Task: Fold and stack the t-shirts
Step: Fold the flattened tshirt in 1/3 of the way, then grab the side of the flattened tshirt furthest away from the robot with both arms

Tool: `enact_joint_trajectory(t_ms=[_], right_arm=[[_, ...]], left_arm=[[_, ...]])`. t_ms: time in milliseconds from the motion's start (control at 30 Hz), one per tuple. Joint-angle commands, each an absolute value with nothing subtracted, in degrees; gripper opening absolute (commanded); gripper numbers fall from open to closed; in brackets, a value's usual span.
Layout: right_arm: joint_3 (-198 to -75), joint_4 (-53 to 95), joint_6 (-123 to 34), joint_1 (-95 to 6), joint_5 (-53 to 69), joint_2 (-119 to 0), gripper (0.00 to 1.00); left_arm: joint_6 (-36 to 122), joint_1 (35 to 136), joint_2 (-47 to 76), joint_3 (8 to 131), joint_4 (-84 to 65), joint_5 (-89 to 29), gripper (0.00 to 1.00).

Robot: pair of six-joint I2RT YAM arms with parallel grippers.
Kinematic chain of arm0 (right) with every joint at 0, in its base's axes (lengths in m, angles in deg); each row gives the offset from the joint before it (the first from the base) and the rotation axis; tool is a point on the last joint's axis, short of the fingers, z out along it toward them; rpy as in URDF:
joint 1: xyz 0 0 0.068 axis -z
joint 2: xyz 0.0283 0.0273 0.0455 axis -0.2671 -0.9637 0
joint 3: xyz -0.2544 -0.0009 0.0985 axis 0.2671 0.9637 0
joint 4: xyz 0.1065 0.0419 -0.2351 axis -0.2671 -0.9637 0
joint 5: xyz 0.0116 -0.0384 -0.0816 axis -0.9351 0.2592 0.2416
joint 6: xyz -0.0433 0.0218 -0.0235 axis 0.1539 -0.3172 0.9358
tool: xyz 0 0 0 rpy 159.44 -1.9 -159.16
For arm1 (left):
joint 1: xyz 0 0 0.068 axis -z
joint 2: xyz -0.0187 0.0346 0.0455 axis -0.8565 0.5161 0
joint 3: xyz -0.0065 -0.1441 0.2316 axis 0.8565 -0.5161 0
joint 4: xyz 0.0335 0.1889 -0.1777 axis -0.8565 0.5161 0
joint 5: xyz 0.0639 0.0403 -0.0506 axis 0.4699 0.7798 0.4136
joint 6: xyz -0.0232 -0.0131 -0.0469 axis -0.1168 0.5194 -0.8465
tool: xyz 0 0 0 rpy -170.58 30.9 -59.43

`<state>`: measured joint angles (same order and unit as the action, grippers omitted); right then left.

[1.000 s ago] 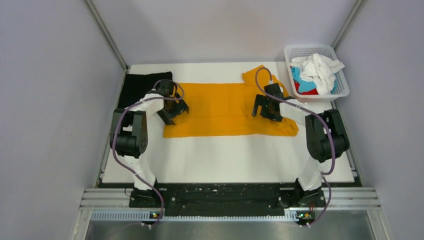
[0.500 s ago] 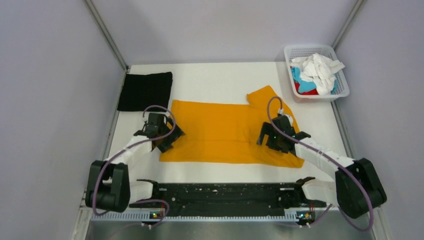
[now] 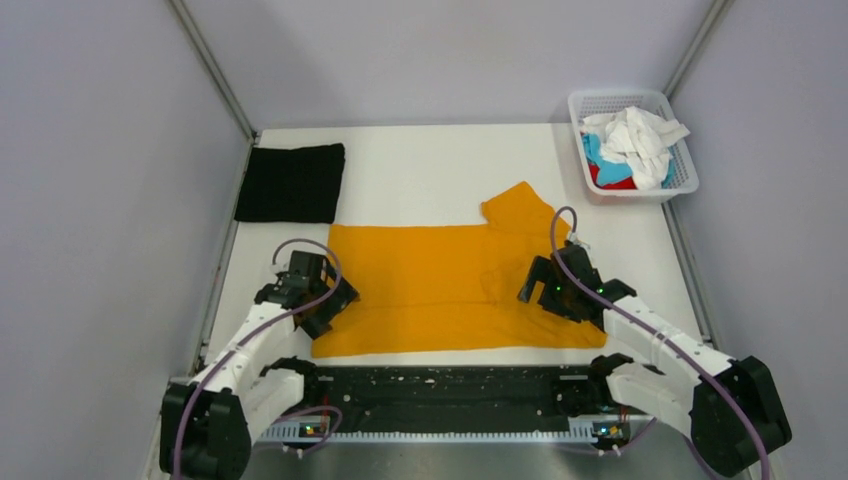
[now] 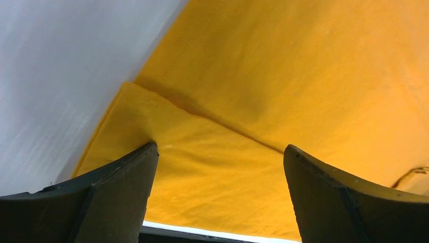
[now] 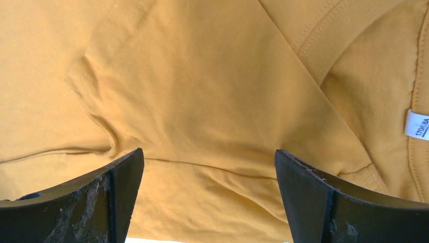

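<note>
- The mustard-orange cotton t-shirt (image 3: 440, 285) lies spread sideways on the white table (image 3: 430, 165). Its hem end is to the left, its neck end to the right, and its near long edge runs just beside the black rail (image 3: 440, 385) at the front.
- It should handle as light, limp cloth that sags and creases once lifted. There is nothing stiff to push against, so both ends need carrying together.
- The left gripper (image 3: 330, 305) hangs over the hem end with its jaws spread wide and nothing between them. The left wrist view shows a doubled layer there with a clean edge, which looks a good place to pinch.
- The right gripper (image 3: 535, 290) is likewise wide open and empty, over the shoulder area. The right wrist view shows the ribbed collar (image 5: 329, 43) and the small white neck label (image 5: 417, 125) to one side. I would take hold on flat body cloth rather than on the collar.
- One sleeve (image 3: 515, 205) juts toward the far side and could drag or flop out of a fold.
- The folded black t-shirt (image 3: 292, 183) sits at the far left corner, almost touching the orange one — likely the base of the stack.
- The white plastic mesh basket (image 3: 620, 98) stands at the far right, holding crumpled white (image 3: 635, 140), light-blue (image 3: 600, 165) and red (image 3: 612, 182) t-shirts.
- Nothing lies between the orange shirt and the black one.
</note>
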<state>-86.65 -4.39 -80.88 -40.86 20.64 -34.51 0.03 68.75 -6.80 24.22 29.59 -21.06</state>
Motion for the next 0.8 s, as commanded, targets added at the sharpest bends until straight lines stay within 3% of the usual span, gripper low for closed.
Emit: enact_joint_trajectory(t_ms=[0, 333, 633, 767], right_arm=[[-94.17, -5.42, -77.63, -41.43, 21.9, -32.92, 0.99], [-111.44, 0.75, -68.65, -40.7, 31.95, -47.31, 0.99], [-120.74, 2.0, -65.17, -37.65, 30.34, -60.25, 0.99], [-122.08, 2.76, -65.34, -35.85, 28.6, -63.33, 0.99]], left_arm=[[1.92, 68.77, -5.44, 30.73, 32.2, -17.56, 0.99], [11.36, 66.75, 18.17, 55.81, 33.16, -3.71, 0.98], [17.33, 64.45, 42.17, 75.69, 31.05, -5.74, 0.69], [17.98, 64.29, 48.19, 80.84, 31.53, -6.24, 0.62]])
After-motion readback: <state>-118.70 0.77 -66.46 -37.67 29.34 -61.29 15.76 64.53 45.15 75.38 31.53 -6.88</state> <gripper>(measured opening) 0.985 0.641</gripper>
